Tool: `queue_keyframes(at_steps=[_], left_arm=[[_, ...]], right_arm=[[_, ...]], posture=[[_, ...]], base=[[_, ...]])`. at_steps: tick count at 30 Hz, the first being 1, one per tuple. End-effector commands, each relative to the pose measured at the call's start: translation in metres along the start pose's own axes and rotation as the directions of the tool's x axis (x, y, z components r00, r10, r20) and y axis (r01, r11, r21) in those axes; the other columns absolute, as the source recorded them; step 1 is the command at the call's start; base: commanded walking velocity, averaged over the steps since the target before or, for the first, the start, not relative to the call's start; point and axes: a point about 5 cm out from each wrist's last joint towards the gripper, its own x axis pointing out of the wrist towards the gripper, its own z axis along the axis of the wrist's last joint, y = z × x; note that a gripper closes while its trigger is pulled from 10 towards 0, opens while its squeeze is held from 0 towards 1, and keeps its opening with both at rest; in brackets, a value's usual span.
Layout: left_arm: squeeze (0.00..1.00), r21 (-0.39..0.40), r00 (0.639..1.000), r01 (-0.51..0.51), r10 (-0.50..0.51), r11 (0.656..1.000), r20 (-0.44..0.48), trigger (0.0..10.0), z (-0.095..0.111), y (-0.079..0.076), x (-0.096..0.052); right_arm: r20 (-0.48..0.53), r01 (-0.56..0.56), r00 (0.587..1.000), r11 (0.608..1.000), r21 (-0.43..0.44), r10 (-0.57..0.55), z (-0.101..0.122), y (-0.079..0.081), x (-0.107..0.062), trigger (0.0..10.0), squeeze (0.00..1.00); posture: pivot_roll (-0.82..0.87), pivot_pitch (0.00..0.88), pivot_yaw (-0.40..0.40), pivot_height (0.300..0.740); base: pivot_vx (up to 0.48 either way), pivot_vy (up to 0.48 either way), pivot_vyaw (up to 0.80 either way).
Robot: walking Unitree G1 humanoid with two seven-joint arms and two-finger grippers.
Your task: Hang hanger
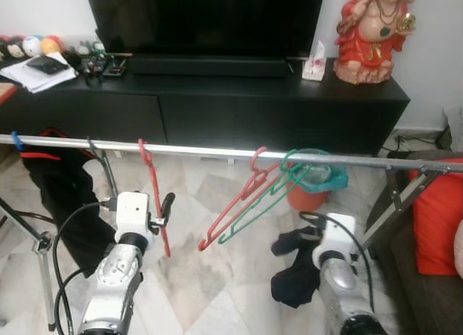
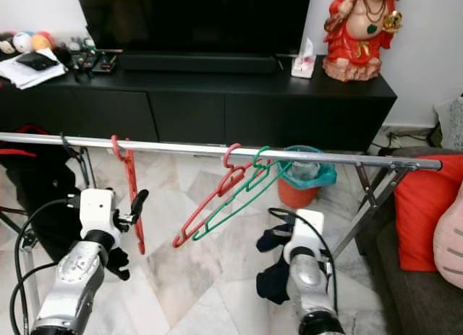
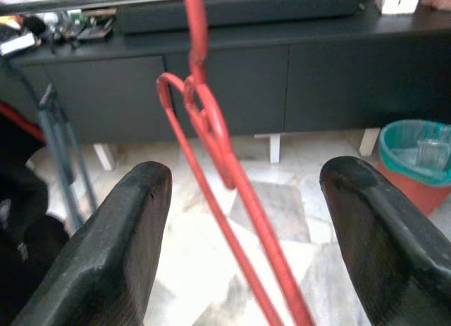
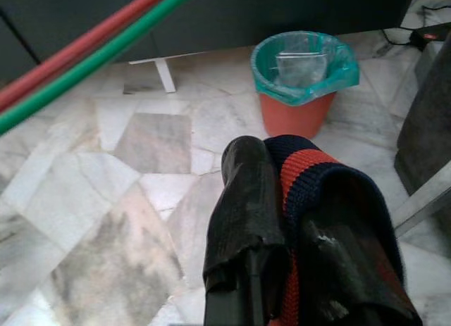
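Silver rail (image 1: 217, 153) runs across in front of me, with open marble floor (image 1: 210, 277) below it and the black TV cabinet (image 1: 217, 107) well behind. A red hanger (image 1: 153, 197) hangs by its hook from the rail, near its left end; further right a second red hanger (image 1: 239, 205) and a green hanger (image 1: 264, 201) hang tilted side by side. My left gripper (image 3: 236, 220) has its jaws spread wide, the red hanger between them and touching neither finger. My right gripper (image 4: 282, 248) is low, jaws closed on a dark striped sock (image 4: 317, 192).
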Motion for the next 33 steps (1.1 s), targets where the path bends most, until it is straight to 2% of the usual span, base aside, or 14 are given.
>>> queue_keyframes(at_steps=[1, 2, 7, 9, 11, 12, 13, 17, 22, 25, 26, 27, 29, 33], left_arm=[[0.0, -0.011, 1.0, 0.001, -0.001, 1.0, -0.003, 10.0, 0.018, -0.003, 0.012], [0.0, -0.011, 1.0, 0.001, -0.001, 1.0, -0.003, 10.0, 0.018, -0.003, 0.012], [0.0, -0.057, 0.993, -0.014, 0.007, 0.998, -0.114, 10.0, 0.02, -0.005, 0.026], [0.0, -0.121, 0.986, -0.039, 0.018, 0.992, -0.165, 10.0, 0.023, -0.004, 0.038], [0.0, -0.128, 0.981, -0.055, 0.03, 0.99, -0.191, 10.0, 0.024, -0.003, 0.043], [0.34, -0.117, 0.976, -0.072, 0.046, 0.99, -0.212, 10.0, 0.024, -0.001, 0.046], [1.0, -0.105, 0.965, -0.092, 0.063, 0.99, -0.253, 10.0, 0.023, 0.002, 0.052], [1.0, -0.074, 0.951, -0.121, 0.094, 0.99, -0.294, 10.0, 0.024, 0.008, 0.063], [1.0, -0.094, 0.933, -0.179, 0.138, 0.979, -0.333, 10.0, 0.024, 0.01, 0.073], [1.0, -0.104, 0.935, -0.194, 0.152, 0.975, -0.321, 10.0, 0.028, 0.007, 0.079], [0.02, -0.131, 0.937, -0.2, 0.15, 0.971, -0.315, 10.0, 0.03, 0.004, 0.082], [0.02, -0.131, 0.937, -0.2, 0.15, 0.971, -0.315, 10.0, 0.03, 0.004, 0.082], [0.0, -0.185, 0.945, -0.201, 0.141, 0.962, -0.294, 10.0, 0.033, -0.002, 0.087], [0.0, -0.163, 0.942, -0.198, 0.142, 0.966, -0.304, 10.0, 0.033, -0.006, 0.09]], right_arm=[[0.026, 0.005, 1.0, 1.0, -0.003, -0.005, 0.006, -0.003, 0.002, 10.0, 0.0], [0.026, 0.005, 1.0, 1.0, -0.003, -0.005, 0.006, -0.003, 0.002, 10.0, 0.0], [0.03, 0.0, 1.0, 1.0, 0.001, 0.0, 0.007, 0.0, 0.002, 10.0, 0.0], [0.031, -0.005, 1.0, 1.0, 0.003, 0.005, 0.008, 0.002, 0.002, 10.0, 0.0], [0.033, -0.007, 0.999, 1.0, 0.006, 0.007, 0.008, 0.003, 0.002, 10.0, 0.0], [0.034, -0.007, 0.999, 1.0, 0.006, 0.007, 0.008, 0.003, 0.002, 10.0, 0.0], [0.034, -0.008, 0.999, 1.0, 0.007, 0.007, 0.009, 0.003, 0.002, 10.0, 0.0], [0.037, -0.008, 0.999, 1.0, 0.01, 0.008, 0.01, 0.002, 0.003, 10.0, 0.0], [0.033, -0.009, 0.999, 1.0, 0.009, 0.008, 0.009, 0.001, 0.003, 10.0, 0.0], [0.034, -0.009, 0.999, 1.0, 0.009, 0.009, 0.009, 0.001, 0.003, 10.0, 0.0], [0.035, -0.01, 0.999, 1.0, 0.009, 0.01, 0.009, 0.0, 0.003, 10.0, 0.0], [0.035, -0.01, 0.999, 1.0, 0.009, 0.01, 0.009, 0.0, 0.003, 10.0, 0.0], [0.035, -0.016, 0.999, 1.0, 0.008, 0.016, 0.009, 0.001, 0.003, 10.0, 0.0], [0.039, -0.023, 0.999, 1.0, 0.009, 0.023, 0.01, 0.002, 0.003, 10.0, 0.0]], posture=[[-0.03, 0.0, 0.014, 0.74], [-0.03, 0.0, 0.014, 0.74], [-0.03, 0.0, 0.014, 0.74], [-0.03, 0.0, 0.016, 0.74], [-0.03, 0.0, 0.016, 0.74], [-0.03, 0.0, 0.016, 0.74], [-0.03, 0.0, 0.019, 0.74], [-0.04, 0.0, 0.022, 0.74], [-0.04, 0.0, 0.022, 0.74], [-0.05, 0.0, 0.023, 0.74], [-0.05, 0.0, 0.02, 0.74], [-0.05, 0.0, 0.02, 0.74], [-0.05, 0.0, 0.02, 0.74], [-0.06, 0.0, 0.02, 0.74]], base=[[0.0, 0.0, 0.0], [0.0, 0.0, 0.0], [0.0, 0.0, 0.0], [0.0, 0.0, 0.0], [0.0, 0.0, 0.0], [0.0, 0.0, 0.0], [0.0, 0.0, 0.0], [0.0, 0.0, 0.0], [0.0, 0.0, 0.0], [0.0, 0.0, 0.0], [0.0, 0.0, 0.0], [0.0, 0.0, 0.0], [0.0, 0.0, 0.0], [0.0, 0.0, 0.0]])
